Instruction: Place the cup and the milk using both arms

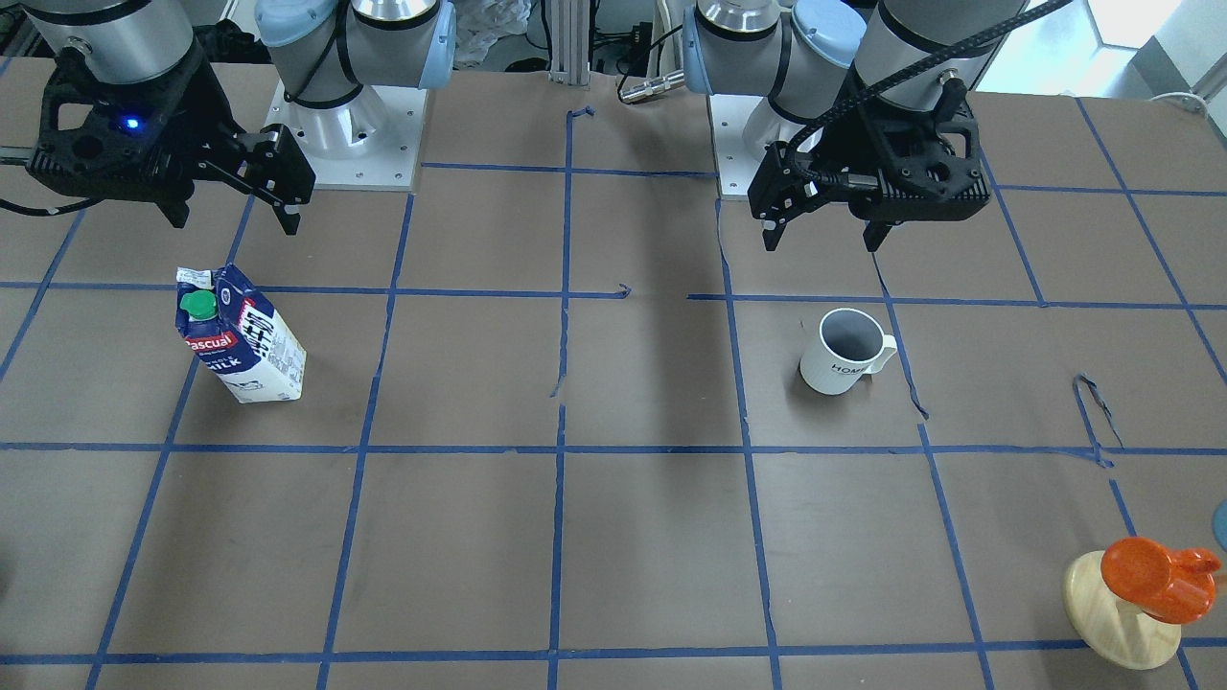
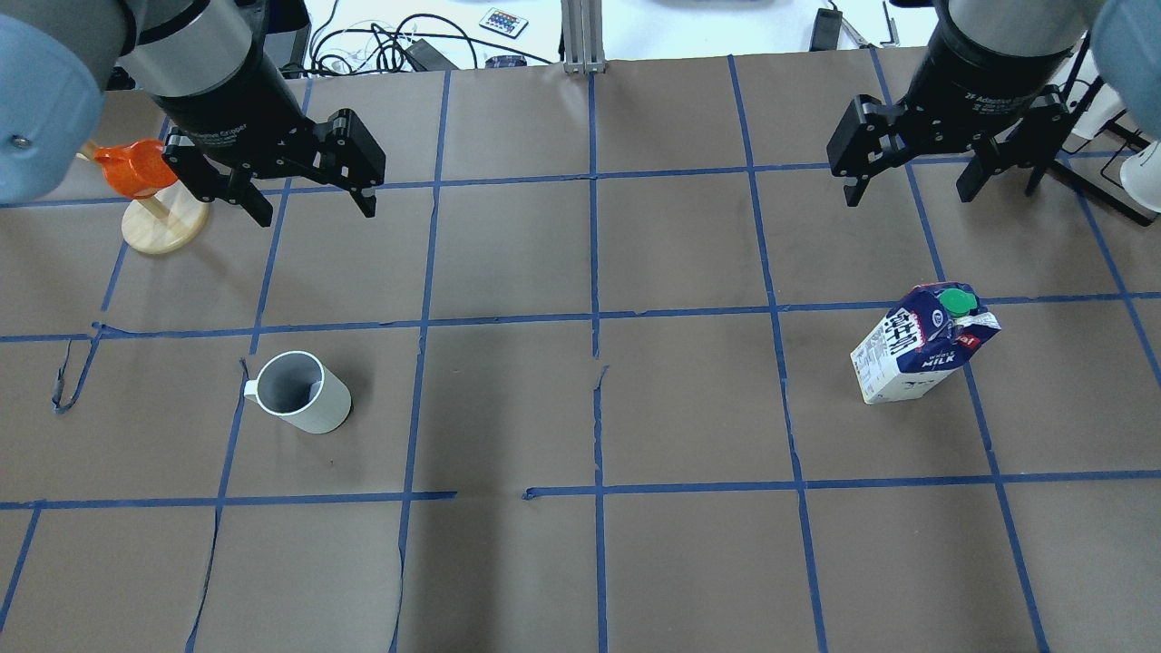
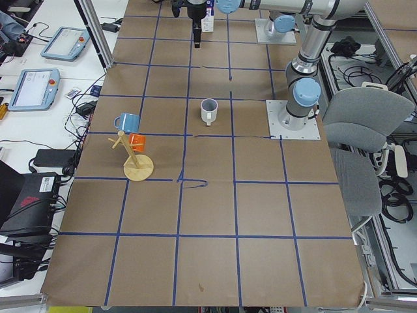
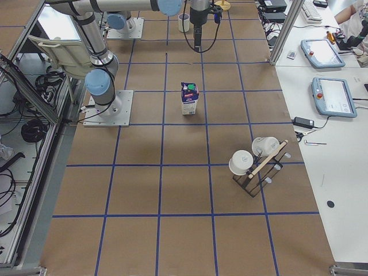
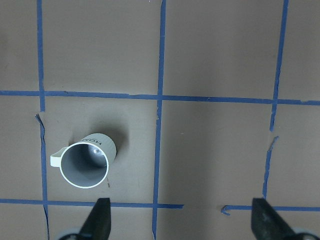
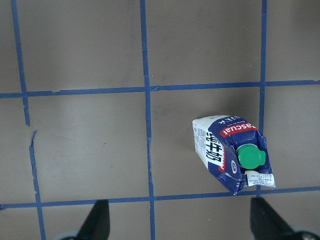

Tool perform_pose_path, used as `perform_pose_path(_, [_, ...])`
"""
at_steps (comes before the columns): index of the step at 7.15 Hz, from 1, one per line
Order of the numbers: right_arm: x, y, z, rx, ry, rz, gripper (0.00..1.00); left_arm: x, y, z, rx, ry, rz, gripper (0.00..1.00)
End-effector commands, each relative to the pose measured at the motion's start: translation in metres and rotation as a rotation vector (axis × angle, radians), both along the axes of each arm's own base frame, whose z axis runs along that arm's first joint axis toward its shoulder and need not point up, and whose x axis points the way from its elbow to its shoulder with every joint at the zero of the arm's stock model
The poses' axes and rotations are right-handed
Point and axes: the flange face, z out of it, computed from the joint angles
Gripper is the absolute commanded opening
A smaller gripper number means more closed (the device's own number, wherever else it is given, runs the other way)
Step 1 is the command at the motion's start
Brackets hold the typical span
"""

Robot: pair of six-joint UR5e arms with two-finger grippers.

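The white cup (image 1: 844, 352) stands upright on the brown table, handle out to one side; it also shows in the overhead view (image 2: 299, 392) and the left wrist view (image 5: 86, 162). My left gripper (image 1: 822, 240) (image 2: 316, 213) hangs open and empty above the table, clear of the cup. The blue and white milk carton (image 1: 242, 335) with its green cap stands upright, also in the overhead view (image 2: 921, 345) and the right wrist view (image 6: 232, 150). My right gripper (image 1: 235, 222) (image 2: 911, 195) hangs open and empty above it, set back from the carton.
A wooden mug tree (image 1: 1122, 613) with an orange mug (image 2: 131, 168) stands at the table's far edge on my left side. A black rack with white cups (image 4: 256, 161) stands on my right side. Blue tape lines grid the table. The arm bases (image 1: 345, 134) are bolted on the robot's side.
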Motion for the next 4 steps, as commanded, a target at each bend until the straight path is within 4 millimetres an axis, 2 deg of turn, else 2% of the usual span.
perform_pose_path(1, [-0.012,-0.005,-0.011,0.016,0.008,-0.015,1.00,0.001,0.001,0.000,0.004,0.000,0.000,1.00])
perform_pose_path(2, [-0.023,-0.006,-0.018,0.027,0.009,-0.027,1.00,0.007,-0.001,-0.001,0.010,0.003,0.014,1.00])
perform_pose_path(3, [-0.052,-0.011,-0.031,0.056,0.002,-0.045,1.00,0.020,-0.003,-0.013,0.035,0.009,0.023,1.00])
perform_pose_path(4, [-0.078,-0.011,-0.039,0.079,-0.006,-0.040,1.00,0.033,-0.005,-0.040,0.091,0.011,0.025,1.00])
